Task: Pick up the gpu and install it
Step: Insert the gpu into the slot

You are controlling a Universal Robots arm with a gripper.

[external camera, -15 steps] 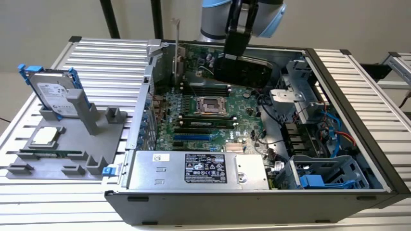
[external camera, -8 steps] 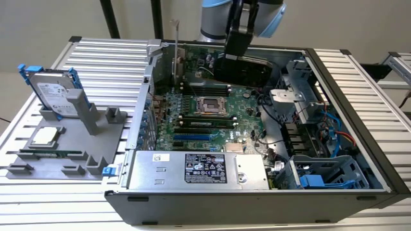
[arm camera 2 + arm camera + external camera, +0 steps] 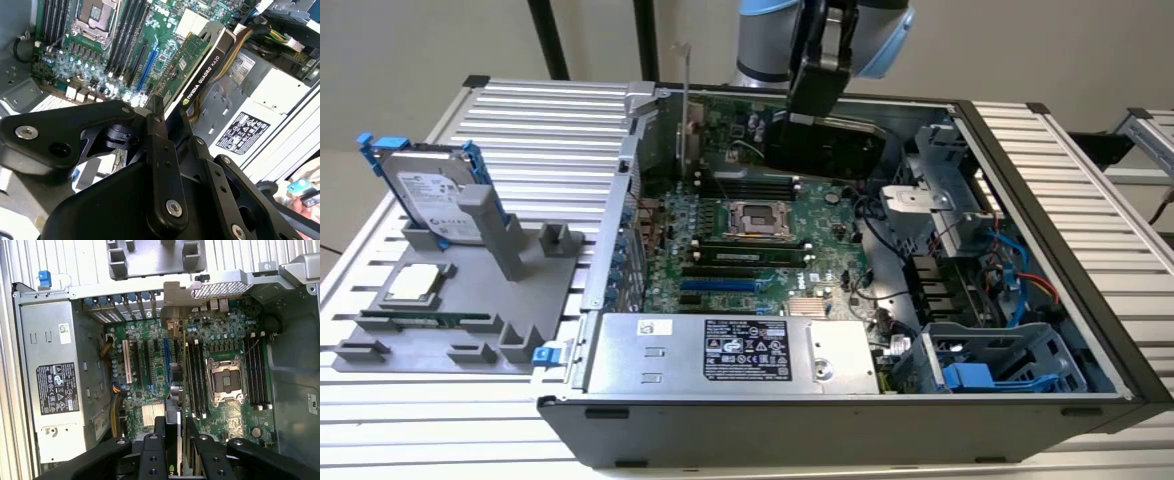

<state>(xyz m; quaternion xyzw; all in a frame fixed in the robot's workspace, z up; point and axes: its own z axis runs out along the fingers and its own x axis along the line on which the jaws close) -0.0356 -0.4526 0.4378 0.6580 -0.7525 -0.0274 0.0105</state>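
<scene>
Clamping the gpu [image 3: 825, 148] edge-down, fingers [image 3: 162, 150] hang over the motherboard [image 3: 761, 255].

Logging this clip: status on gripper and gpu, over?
Status: gripper shut on gpu. It hangs above the motherboard inside the open case, not yet seated. Nothing seen between the two.

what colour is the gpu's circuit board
The gpu board is green, its cooler black; best in the second wrist view.

White lettering printed along gpu [image 3: 204, 75] cooler edge; black-and-white symbol label [image 3: 243, 129] affixed to power supply [image 3: 280, 97], just beside gpu.
</scene>
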